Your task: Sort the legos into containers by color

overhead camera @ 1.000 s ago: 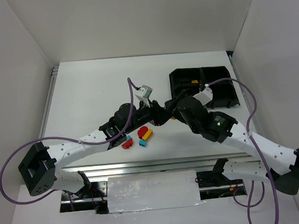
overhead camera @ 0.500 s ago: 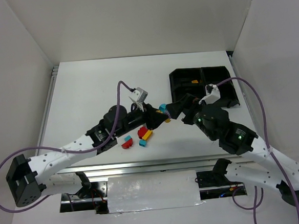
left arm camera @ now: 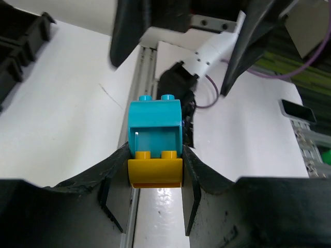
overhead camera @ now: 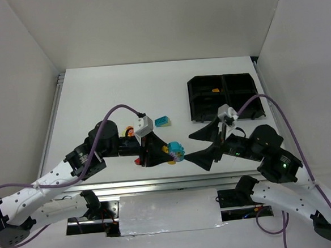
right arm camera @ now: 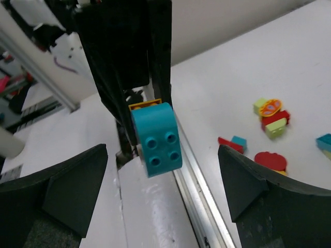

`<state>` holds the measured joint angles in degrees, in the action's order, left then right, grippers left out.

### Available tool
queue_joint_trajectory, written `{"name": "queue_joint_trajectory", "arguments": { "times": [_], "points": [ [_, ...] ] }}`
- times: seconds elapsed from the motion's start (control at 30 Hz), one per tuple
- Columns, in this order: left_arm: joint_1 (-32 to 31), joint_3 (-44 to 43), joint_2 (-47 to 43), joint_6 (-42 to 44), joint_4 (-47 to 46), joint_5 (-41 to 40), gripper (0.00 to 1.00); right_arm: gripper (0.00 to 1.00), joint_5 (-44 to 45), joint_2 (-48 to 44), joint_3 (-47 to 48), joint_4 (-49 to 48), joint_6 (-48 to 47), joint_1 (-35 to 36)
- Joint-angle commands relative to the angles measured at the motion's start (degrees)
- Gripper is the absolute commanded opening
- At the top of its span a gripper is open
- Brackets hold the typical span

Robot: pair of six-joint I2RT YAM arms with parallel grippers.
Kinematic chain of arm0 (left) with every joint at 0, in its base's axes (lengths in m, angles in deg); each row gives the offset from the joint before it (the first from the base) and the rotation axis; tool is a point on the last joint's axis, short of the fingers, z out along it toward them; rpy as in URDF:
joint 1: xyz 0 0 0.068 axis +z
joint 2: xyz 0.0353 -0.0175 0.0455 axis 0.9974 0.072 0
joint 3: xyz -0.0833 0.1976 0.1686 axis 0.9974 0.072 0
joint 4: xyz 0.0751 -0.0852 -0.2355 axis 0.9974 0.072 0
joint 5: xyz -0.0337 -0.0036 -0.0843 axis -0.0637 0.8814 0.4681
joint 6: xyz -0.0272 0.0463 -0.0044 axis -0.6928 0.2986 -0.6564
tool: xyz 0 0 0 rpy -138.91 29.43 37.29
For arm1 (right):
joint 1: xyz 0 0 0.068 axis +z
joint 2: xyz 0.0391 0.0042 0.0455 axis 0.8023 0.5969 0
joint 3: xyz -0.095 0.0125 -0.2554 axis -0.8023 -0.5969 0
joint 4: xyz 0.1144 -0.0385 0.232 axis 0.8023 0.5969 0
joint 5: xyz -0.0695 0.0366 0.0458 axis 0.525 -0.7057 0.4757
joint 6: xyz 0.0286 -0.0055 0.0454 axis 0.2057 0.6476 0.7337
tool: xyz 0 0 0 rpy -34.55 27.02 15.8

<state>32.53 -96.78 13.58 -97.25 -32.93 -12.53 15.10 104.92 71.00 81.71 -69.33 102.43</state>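
Wrist views best show left end effector [left arm camera: 155,156] clamping teal-on-yellow bricks [left arm camera: 155,132] — right end effector [overhead camera: 188,147] gapes.

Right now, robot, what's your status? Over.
Left pincer shut on teal-and-yellow brick stack. Right pincer open, facing it, not touching. Only the stack between them.

White arms [overhead camera: 45,188], black jaws (purple cables [overhead camera: 120,107])

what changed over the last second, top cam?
The left gripper pulled back toward the near edge, still clamped on the teal-and-yellow plastic brick stack. The right gripper backed off too and opened, facing it. The black two-compartment plastic tray stayed put.
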Motion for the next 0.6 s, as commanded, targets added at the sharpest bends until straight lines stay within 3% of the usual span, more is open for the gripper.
{"name": "queue_joint_trajectory", "arguments": {
  "times": [0.0, 0.27, 0.57],
  "points": [
    [-0.10, -3.24, -0.72, 2.88, 2.88, 8.03, 0.00, 0.94, -13.09, 7.52, 1.78, -4.36, -2.49, -0.30],
    [-0.10, -1.48, -1.07, 1.56, 0.95, 8.12, 0.00, 0.90, -16.35, 9.20, 0.64, -9.11, -0.47, -0.12],
    [-0.10, -2.10, -0.54, 1.65, -0.37, 9.61, 0.00, 0.70, -18.10, 10.25, -0.41, -8.40, -1.35, -0.21]
  ]
}}
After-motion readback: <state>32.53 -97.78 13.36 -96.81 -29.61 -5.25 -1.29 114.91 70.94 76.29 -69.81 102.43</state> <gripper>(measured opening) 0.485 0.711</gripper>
